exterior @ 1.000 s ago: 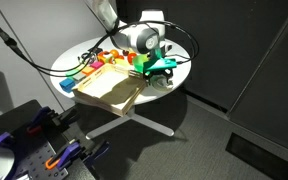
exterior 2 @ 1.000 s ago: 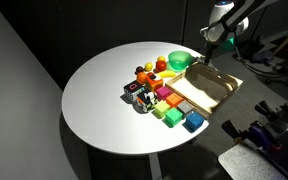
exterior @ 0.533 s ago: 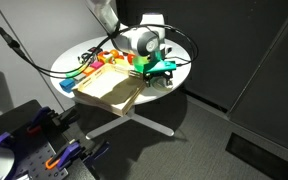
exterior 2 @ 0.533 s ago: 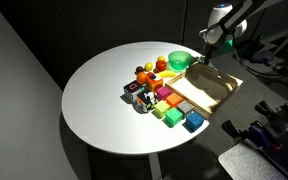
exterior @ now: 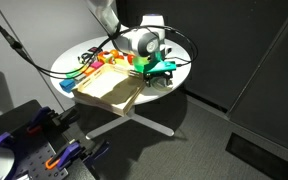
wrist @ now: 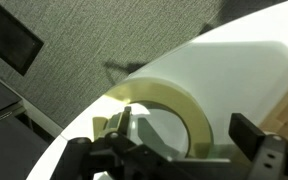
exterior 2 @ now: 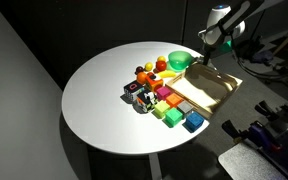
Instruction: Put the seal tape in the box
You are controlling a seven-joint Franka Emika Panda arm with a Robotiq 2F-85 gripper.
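The seal tape is a pale yellow-green ring lying flat on the white table, close under the wrist camera. My gripper is open, with one finger at the ring's left side and the other just off its right side; neither jaw is closed on it. In both exterior views the gripper is low over the table edge beyond the box. The box is a shallow light-brown wooden tray and looks empty.
Small coloured blocks and toys lie beside the box, with a green bowl at its far corner. The table's curved edge runs right beside the tape, with dark carpet below. Cables hang from my arm.
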